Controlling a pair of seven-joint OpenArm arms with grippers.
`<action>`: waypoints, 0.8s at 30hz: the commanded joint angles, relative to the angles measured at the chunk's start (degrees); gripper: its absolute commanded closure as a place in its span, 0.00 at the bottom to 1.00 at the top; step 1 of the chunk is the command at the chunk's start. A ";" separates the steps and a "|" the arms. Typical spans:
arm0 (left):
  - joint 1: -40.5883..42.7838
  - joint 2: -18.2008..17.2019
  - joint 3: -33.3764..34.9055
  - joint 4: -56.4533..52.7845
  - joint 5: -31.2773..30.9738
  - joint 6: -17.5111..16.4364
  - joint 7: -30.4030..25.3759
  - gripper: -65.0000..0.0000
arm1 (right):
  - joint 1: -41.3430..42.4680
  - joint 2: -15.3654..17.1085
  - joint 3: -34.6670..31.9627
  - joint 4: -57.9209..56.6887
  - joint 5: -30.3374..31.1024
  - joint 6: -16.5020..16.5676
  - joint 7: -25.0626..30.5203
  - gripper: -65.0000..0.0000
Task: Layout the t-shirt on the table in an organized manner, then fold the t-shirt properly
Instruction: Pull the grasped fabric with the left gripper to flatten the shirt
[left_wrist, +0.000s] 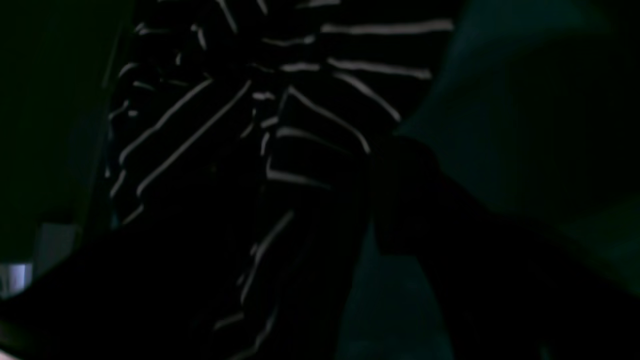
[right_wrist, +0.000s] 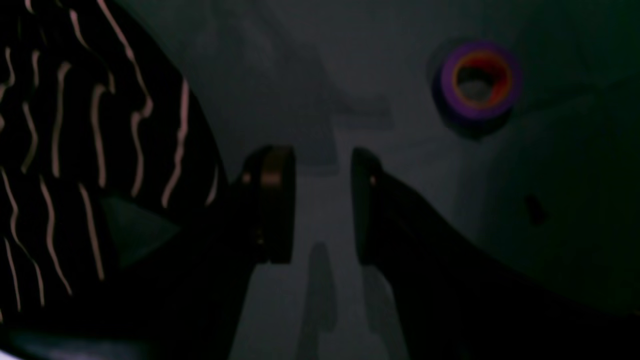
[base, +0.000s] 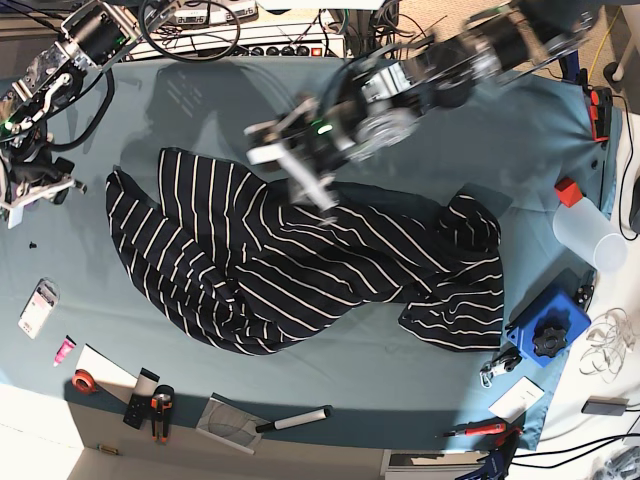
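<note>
The dark t-shirt with thin white stripes lies crumpled across the middle of the teal table, one ridge of folds running from its upper edge toward the right sleeve. My left gripper hovers over that upper edge. In the left wrist view bunched striped t-shirt fabric lies below the partly open dark fingers of the left gripper. My right gripper hovers at the table's left edge, beside the shirt's left side. This right gripper is open over bare cloth.
A purple tape roll lies ahead of the right gripper. A clear cup, red block and blue box stand at the right edge. A marker, pliers and red tape lie along the front.
</note>
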 joint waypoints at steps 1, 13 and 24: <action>-1.81 1.16 -0.26 -0.66 0.37 0.72 -0.96 0.51 | 0.63 1.05 0.11 0.94 0.35 -0.02 0.66 0.71; -7.15 5.81 -0.26 -16.15 4.22 8.02 7.93 0.79 | 0.68 1.07 0.13 0.94 0.37 0.02 1.11 0.71; -7.17 5.20 -0.28 -7.85 21.18 21.59 38.10 1.00 | 0.68 1.07 0.13 0.94 0.42 1.05 2.91 0.71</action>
